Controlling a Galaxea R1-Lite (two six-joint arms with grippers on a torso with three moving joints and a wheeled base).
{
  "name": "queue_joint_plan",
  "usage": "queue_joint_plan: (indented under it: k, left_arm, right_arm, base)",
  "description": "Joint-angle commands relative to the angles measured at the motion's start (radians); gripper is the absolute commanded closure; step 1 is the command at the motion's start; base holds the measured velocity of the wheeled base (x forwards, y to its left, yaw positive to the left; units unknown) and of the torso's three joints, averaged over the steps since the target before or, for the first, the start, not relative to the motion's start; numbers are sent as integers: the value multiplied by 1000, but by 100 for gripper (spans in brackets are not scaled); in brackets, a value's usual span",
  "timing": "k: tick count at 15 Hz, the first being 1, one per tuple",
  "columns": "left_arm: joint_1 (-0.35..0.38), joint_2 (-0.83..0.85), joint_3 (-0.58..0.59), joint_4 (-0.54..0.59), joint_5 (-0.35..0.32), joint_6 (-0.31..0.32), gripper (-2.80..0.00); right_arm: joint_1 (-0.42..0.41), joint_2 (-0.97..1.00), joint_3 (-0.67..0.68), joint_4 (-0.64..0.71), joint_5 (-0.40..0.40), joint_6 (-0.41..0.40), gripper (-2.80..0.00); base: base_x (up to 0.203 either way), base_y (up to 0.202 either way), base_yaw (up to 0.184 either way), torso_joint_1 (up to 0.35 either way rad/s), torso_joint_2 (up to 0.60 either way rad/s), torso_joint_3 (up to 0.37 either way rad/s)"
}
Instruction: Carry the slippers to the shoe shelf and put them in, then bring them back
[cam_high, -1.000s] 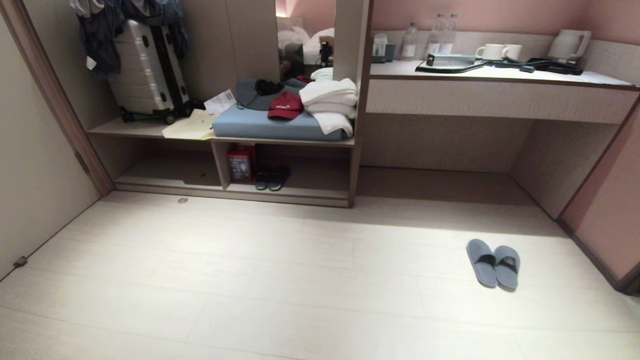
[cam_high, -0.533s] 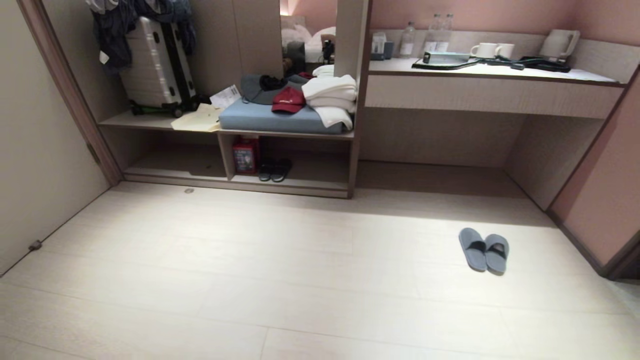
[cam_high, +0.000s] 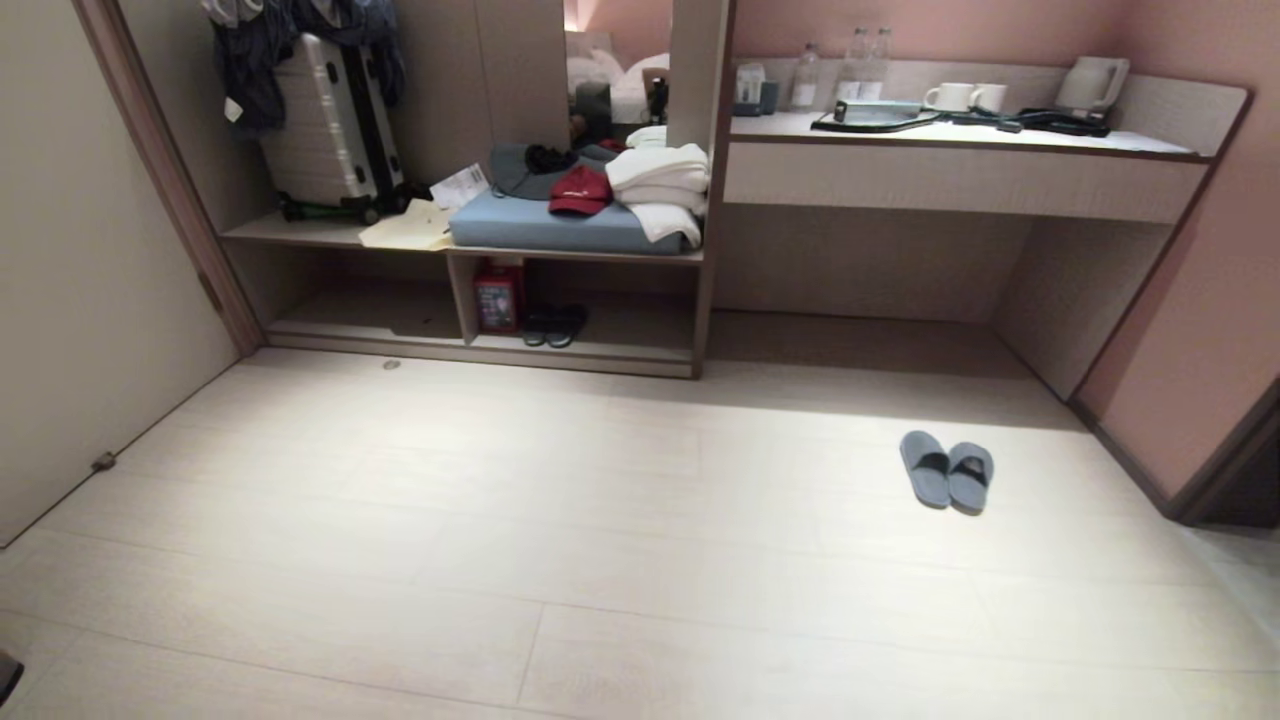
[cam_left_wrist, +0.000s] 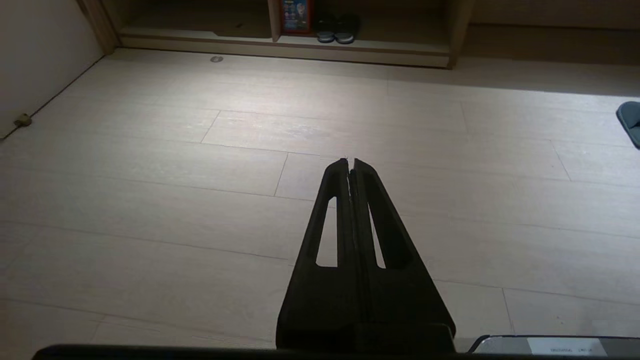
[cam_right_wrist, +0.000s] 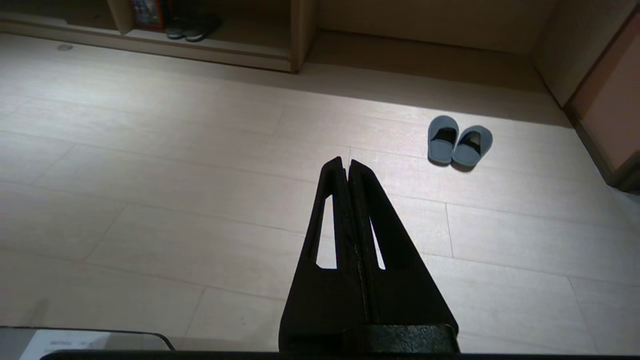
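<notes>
- Grippers come first, since they sit closest to me: the left gripper (cam_left_wrist: 350, 161) has its two black fingers pressed together with nothing between them, hanging over bare pale floor (cam_high: 600, 520).
- My right gripper (cam_right_wrist: 346, 161) reads the same in its own wrist view, fingers closed tip to tip and empty, also above the floorboards.
- Neither arm shows in my head view.
- Further out, the slippers (cam_high: 946, 471) lie on the floor to my right, side by side and touching, grey-blue with dark foot openings, at the edge of the bright patch of light.
- In the right wrist view the slippers (cam_right_wrist: 459, 145) sit beyond the fingertips and off to one side, well apart from them.
- Only the edge of one slipper (cam_left_wrist: 631, 122) shows at the border of the left wrist view.
- Past them, against the far wall on my left, is the shoe shelf (cam_high: 600, 345), a low open cubby with a vertical divider.
- Just beside the divider I see a red box (cam_high: 496, 297) and a pair of black slides (cam_high: 555, 325) inside the cubby.
- On the bench above lie a blue cushion (cam_high: 540, 228), a red cap (cam_high: 580, 190), folded white towels (cam_high: 660, 180) and a silver suitcase (cam_high: 325, 125).
- Furthest right, the desk counter (cam_high: 960, 175) carries bottles (cam_high: 860, 50), white cups (cam_high: 960, 97) and a kettle (cam_high: 1092, 82).
</notes>
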Motion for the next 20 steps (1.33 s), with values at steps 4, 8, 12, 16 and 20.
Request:
queue_joint_plan:
  k: [4, 8, 12, 16, 20]
  left_arm:
    - [0, 0, 2, 0, 0, 6, 0]
    - [0, 0, 2, 0, 0, 3, 0]
    - [0, 0, 2, 0, 0, 3, 0]
    - [0, 0, 2, 0, 0, 1, 0]
    - [0, 0, 2, 0, 0, 1, 0]
  right_arm:
    - [0, -2, 2, 1, -3, 3, 0]
    - [0, -3, 0, 1, -5, 3, 0]
    - [0, -2, 0, 1, -5, 3, 0]
    - [0, -3, 0, 1, -5, 10, 0]
    - [0, -3, 2, 1, -5, 9, 0]
  base:
    - [-175, 0, 0, 3, 4, 4]
    - [-14, 0, -1, 0, 1, -1]
    - [0, 0, 0, 0, 0, 0]
    - [0, 0, 0, 0, 0, 0]
    - [0, 0, 0, 0, 0, 0]
